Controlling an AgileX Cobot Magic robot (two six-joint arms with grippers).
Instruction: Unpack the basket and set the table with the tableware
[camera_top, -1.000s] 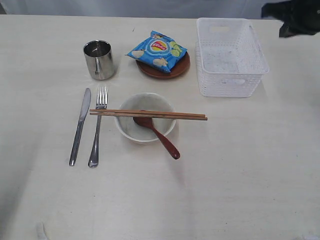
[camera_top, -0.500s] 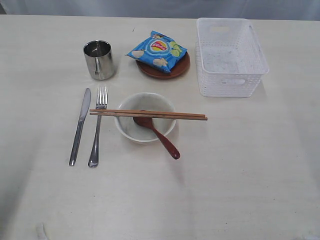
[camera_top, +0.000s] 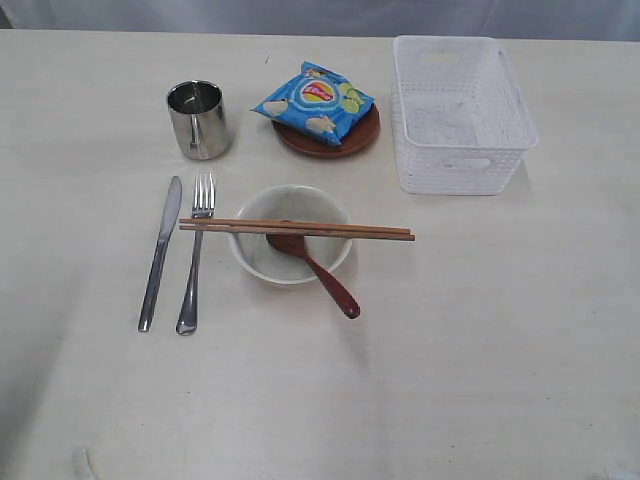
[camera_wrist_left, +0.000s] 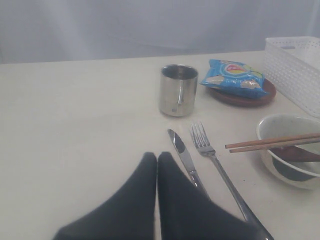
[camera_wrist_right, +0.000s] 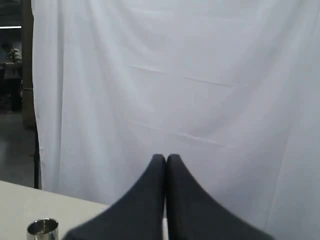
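Left tool is pinched together on nothing. Ahead of it the knife and fork lie side by side on the table, next to the bowl. Right tool, also closed and holding nothing, faces a curtain, well away from the bowl. Chopsticks lie across the bowl; the basket stands beyond it.

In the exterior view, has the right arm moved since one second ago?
Yes. It showed at the top right corner, beyond the basket; now it is gone from that view, withdrawn past that corner.
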